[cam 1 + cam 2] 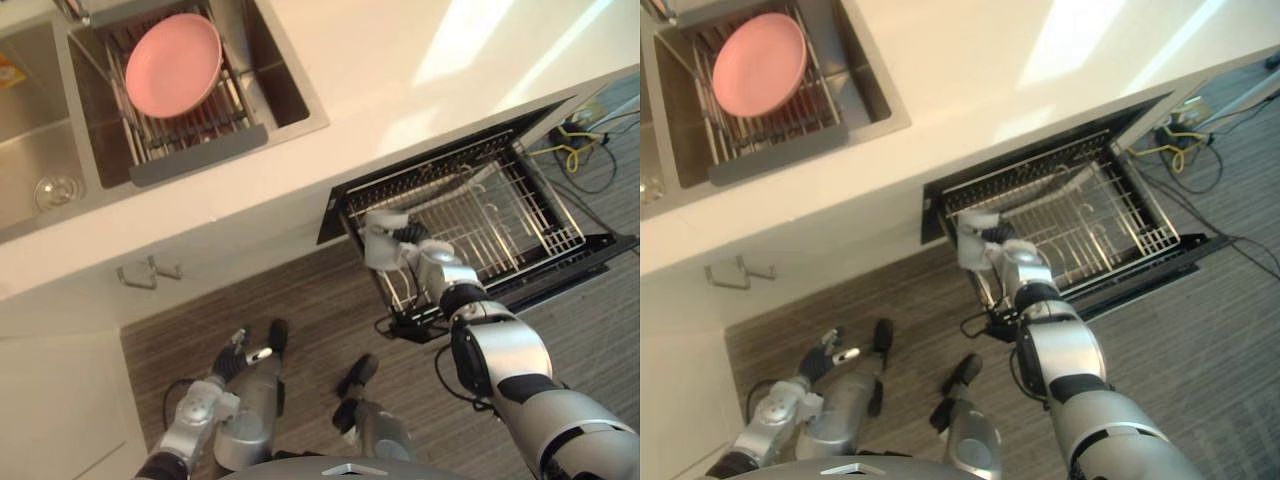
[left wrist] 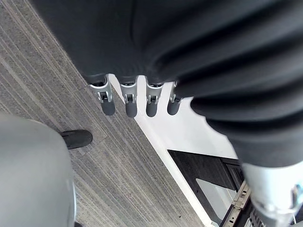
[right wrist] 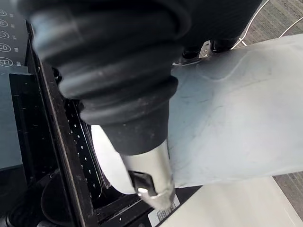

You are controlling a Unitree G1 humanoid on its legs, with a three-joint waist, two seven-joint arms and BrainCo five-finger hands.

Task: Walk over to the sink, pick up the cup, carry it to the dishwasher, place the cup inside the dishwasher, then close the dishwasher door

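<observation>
A pale, see-through cup (image 3: 232, 118) is in my right hand (image 1: 408, 238), whose thumb (image 3: 151, 184) and fingers curl round it. In the eye views the cup (image 1: 380, 248) hangs over the near left corner of the wire rack (image 1: 500, 220) in the open dishwasher (image 1: 560, 272). The rack holds nothing else that I can make out. My left hand (image 1: 236, 360) hangs low at my side above the striped floor, with its fingers (image 2: 130, 104) straight and holding nothing.
A steel sink (image 1: 290, 90) is set into the white counter (image 1: 400, 60) at the upper left, with a pink plate (image 1: 175, 62) on a drying rack. A drain strainer sits in the left basin. Cables (image 1: 580, 145) lie on the floor past the dishwasher.
</observation>
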